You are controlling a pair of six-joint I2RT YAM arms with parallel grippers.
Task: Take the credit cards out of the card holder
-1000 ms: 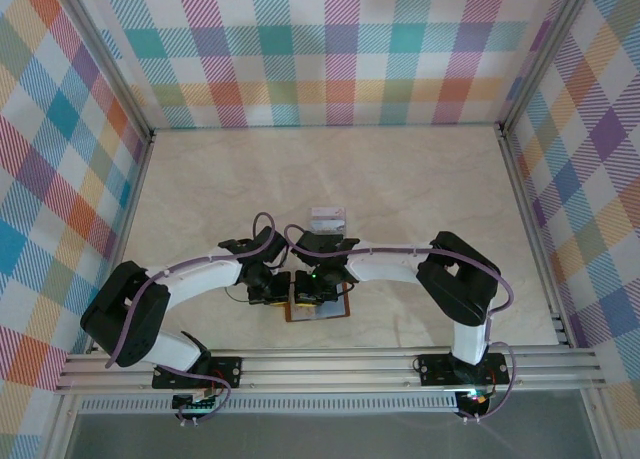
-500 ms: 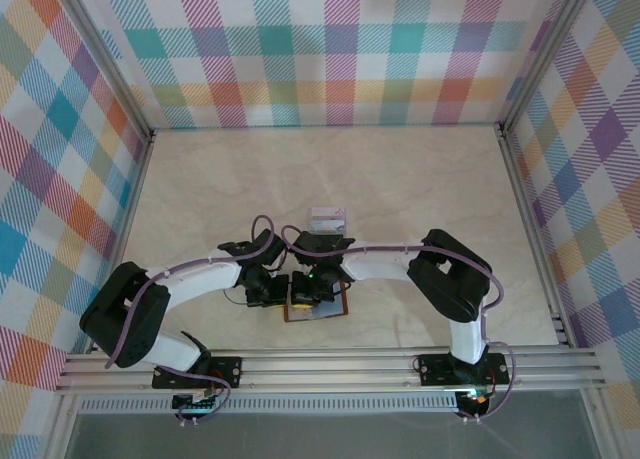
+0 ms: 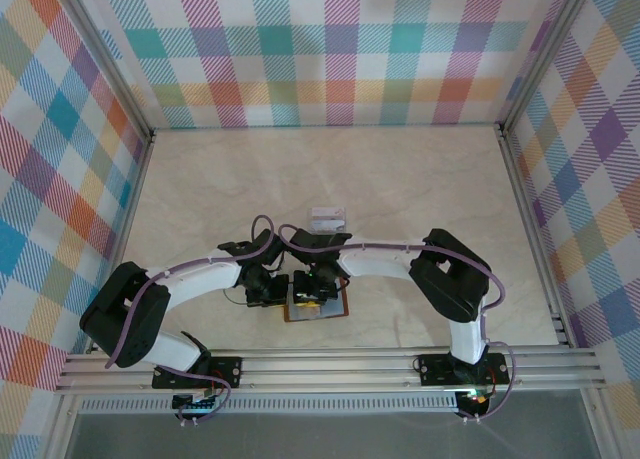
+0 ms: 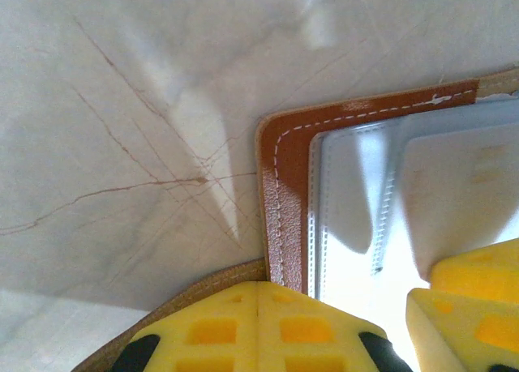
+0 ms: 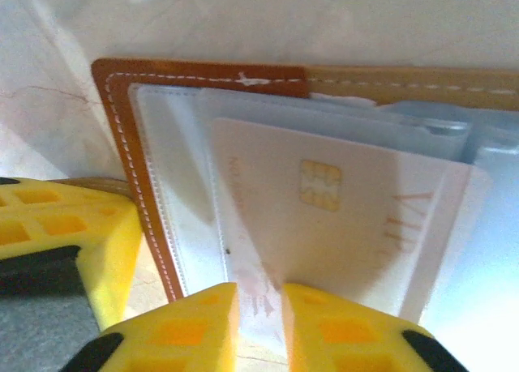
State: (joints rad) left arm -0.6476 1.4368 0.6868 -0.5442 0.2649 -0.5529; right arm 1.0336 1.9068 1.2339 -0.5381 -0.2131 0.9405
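The reddish-brown card holder [image 3: 330, 311] lies open on the table by the near edge, its clear pockets facing up [image 5: 138, 169]. A pale credit card [image 5: 340, 218] with a gold chip sits in the top pocket, partly slid out toward my right gripper [image 5: 259, 295]. That gripper's yellow jaws stand a little apart over the card's near edge. My left gripper [image 4: 258, 287] is shut, its tips resting on the holder's stitched left edge [image 4: 284, 186]. Both grippers [image 3: 268, 287] [image 3: 312, 284] hang side by side over the holder. Another small pale card [image 3: 328, 219] lies flat on the table just behind them.
The marble-look tabletop [image 3: 420, 179] is bounded by checked walls with metal rails at the sides and a rail along the front [image 3: 330, 364]. My right gripper's fingers [image 4: 470, 283] crowd the left wrist view's lower right.
The right gripper's jaws have parted slightly over the card. The right arm's elbow has drifted a little left. The left arm and the holder have stayed put.
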